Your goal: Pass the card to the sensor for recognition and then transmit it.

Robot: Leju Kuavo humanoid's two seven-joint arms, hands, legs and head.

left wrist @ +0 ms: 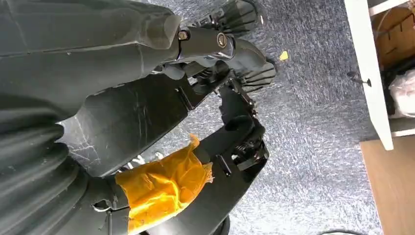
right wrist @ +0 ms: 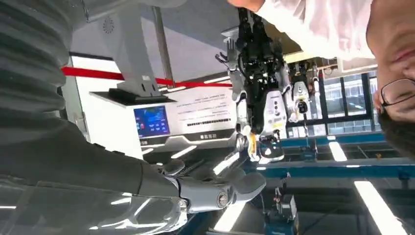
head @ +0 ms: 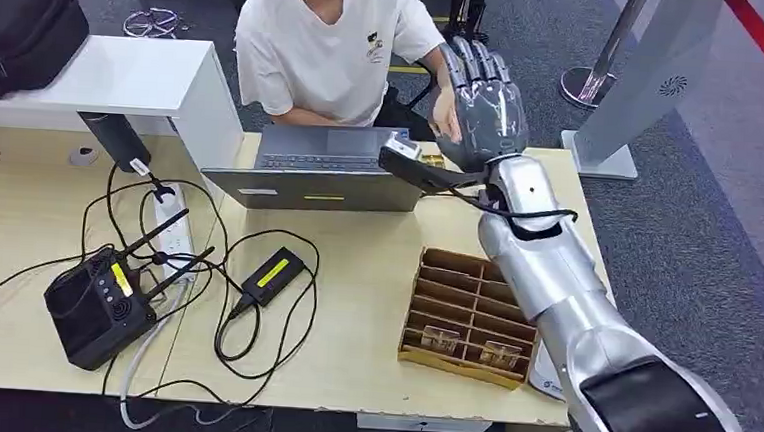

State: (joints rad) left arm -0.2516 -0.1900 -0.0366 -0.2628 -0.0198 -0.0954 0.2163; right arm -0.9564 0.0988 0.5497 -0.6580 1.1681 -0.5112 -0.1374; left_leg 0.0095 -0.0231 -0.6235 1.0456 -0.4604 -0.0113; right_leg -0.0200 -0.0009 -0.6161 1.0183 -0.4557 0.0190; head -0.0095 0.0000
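The right hand (head: 482, 107) is raised at about one o'clock from the middle of the desk (head: 372, 306), past the back edge of the open laptop (head: 321, 167), fingers stretched straight and close together, palm turned toward the seated person in a white T-shirt (head: 323, 42). The person's hand (head: 443, 110) is touching its near side. This looks like the hand-over step — the arm reaches out across the desk so the person can take what is offered. I cannot make out a card in the hand: from the head view its back is toward the camera, and in the right wrist view the thumb (right wrist: 240, 188) and fingers lie extended with nothing plain between them. So whether the card is in the hand, or already with the person, I cannot tell.

Cards do show in the brown divided card box (head: 467, 316) at five o'clock on the desk, standing in its nearest slots — kept upright, likely so fingers can pinch an edge. At eight o'clock sits a black box with antennas (head: 102, 299) among cables, by a white power strip (head: 175, 225).

The left hand (left wrist: 147, 98) hangs over carpet, its dark fingers loosely extended, nothing held.
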